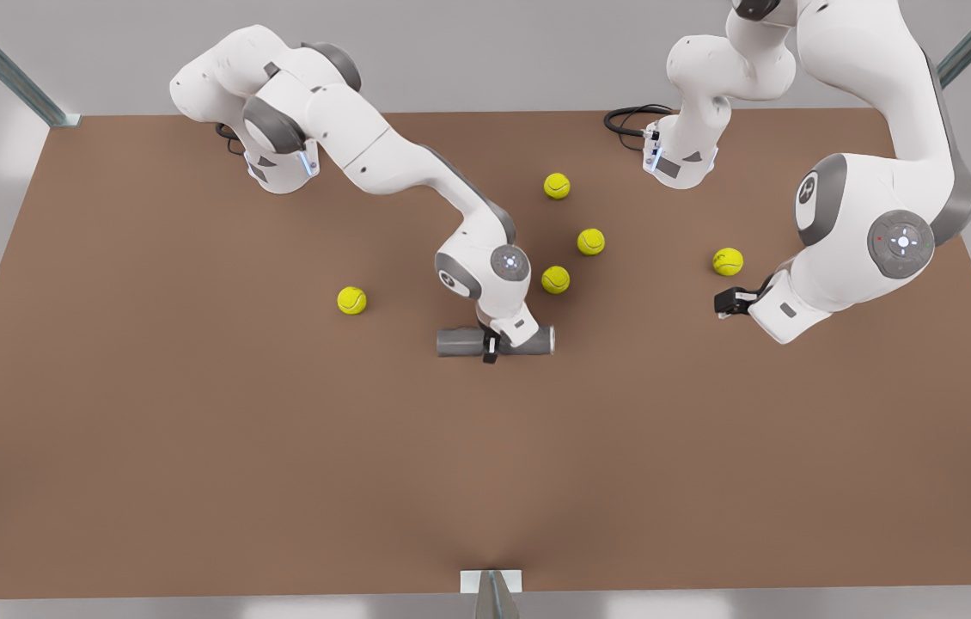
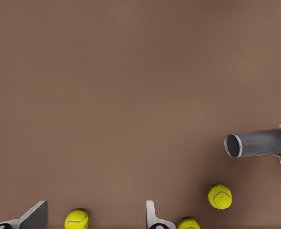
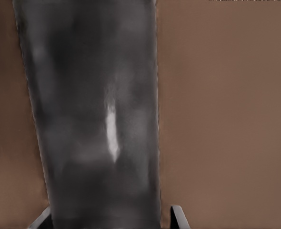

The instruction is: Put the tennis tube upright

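Tennis tube (image 1: 460,341): grey cylinder lying flat on the table (image 1: 193,430), long axis running across the front view from left to right, silvery rim at the right-hand end. Not yet upright.

Right gripper (image 1: 491,347): set down over the tube near its middle, slightly toward the rimmed end; the tube lies directly under it and crosswise to the jaw line. In the right wrist view one finger (image 3: 177,217) stands close at each flank of the grey body, but with a gap at the right one, so it reads as still open around the tube. Judged the nearer arm by far, and the one to tip the tube onto an end.

Left gripper (image 1: 728,303): well off beyond the rimmed end, near a tennis ball (image 1: 728,261), fingers spread and holding nothing; this arm waits. From it the tube's open mouth (image 2: 233,146) faces back toward the gripper.
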Controlling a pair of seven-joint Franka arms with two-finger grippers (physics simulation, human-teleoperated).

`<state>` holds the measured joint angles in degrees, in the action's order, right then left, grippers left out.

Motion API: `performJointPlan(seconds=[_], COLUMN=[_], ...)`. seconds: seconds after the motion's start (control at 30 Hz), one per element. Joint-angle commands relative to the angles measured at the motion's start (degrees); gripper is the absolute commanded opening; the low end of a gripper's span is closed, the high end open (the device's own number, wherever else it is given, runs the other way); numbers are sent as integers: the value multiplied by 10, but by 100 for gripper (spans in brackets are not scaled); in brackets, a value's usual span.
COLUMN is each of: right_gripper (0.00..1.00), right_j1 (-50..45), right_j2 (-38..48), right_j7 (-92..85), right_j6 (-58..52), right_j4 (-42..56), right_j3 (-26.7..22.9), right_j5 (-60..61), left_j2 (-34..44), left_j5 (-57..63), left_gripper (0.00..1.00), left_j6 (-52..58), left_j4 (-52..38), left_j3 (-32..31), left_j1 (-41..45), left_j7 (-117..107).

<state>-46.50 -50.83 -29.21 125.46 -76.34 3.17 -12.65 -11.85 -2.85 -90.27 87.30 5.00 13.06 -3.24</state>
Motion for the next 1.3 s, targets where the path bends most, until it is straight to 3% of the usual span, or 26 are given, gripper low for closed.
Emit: performJointPlan(seconds=[0.0, 0.07, 0.1, 0.17, 0.2, 0.27, 0.33, 0.4, 0.43, 0.47, 0.6, 0.67, 0.73, 0.77, 0.93, 1.1, 1.27], right_gripper=[100, 100, 100, 100, 100, 100, 100, 100, 100, 100, 100, 100, 100, 100, 100, 100, 100], right_j1=[-1, 2, 9, 39, 78, 211, 330, 417, 424, 431, 442, 432, 442, 429, 399, 388, 386], right_j2=[3, 9, 45, 156, 212, 255, 255, 254, 253, 253, 253, 255, 256, 254, 255, 253, 253], right_j7=[-124, -124, -124, -69, -26, 328, 426, 340, 335, 337, 337, 338, 332, 333, 339, 338, 337], right_j6=[5, 0, -35, -184, -267, -522, -558, -555, -551, -550, -551, -551, -550, -551, -551, -555, -555], right_j4=[1, 1, 3, 10, 10, 107, 140, 166, 175, 176, 182, 182, 200, 200, 199, 195, 195], right_j3=[0, 0, 0, 1, 1, -10, -8, -7, -9, -8, -7, -4, -7, -2, -2, -3, -3], right_j5=[8, 15, 79, 179, 192, 178, 173, 160, 159, 159, 159, 160, 158, 106, 86, 83, 85], left_j2=[1, 1, 1, 1, 0, -21, -77, -147, -156, -164, -156, -151, -114, -117, -193, -197, -195], left_j5=[0, 0, 0, -1, 0, -1, -1, -87, -266, -355, -512, -545, -581, -600, -635, -717, -720], left_gripper=[100, 100, 100, 100, 100, 100, 100, 100, 100, 100, 100, 100, 100, 100, 100, 100, 100], left_j6=[-2, -2, -2, -2, -2, 0, 21, 24, 4, -18, -155, -220, -355, -373, -390, -390, -386], left_j4=[0, 0, 0, -1, -11, -15, -25, -11, 55, 105, 227, 251, 310, 320, 305, 302, 299], left_j3=[0, 0, 0, 0, 0, 0, 1, 13, 67, 86, 84, 83, 26, 12, 0, -29, -55], left_j1=[0, 0, 0, 0, -1, -1, 14, -15, -26, -26, -8, 18, 30, 29, 52, 49, 49], left_j7=[0, 0, 0, -1, 0, -4, -11, -8, 43, 111, 295, 383, 383, 436, 605, 597, 566])
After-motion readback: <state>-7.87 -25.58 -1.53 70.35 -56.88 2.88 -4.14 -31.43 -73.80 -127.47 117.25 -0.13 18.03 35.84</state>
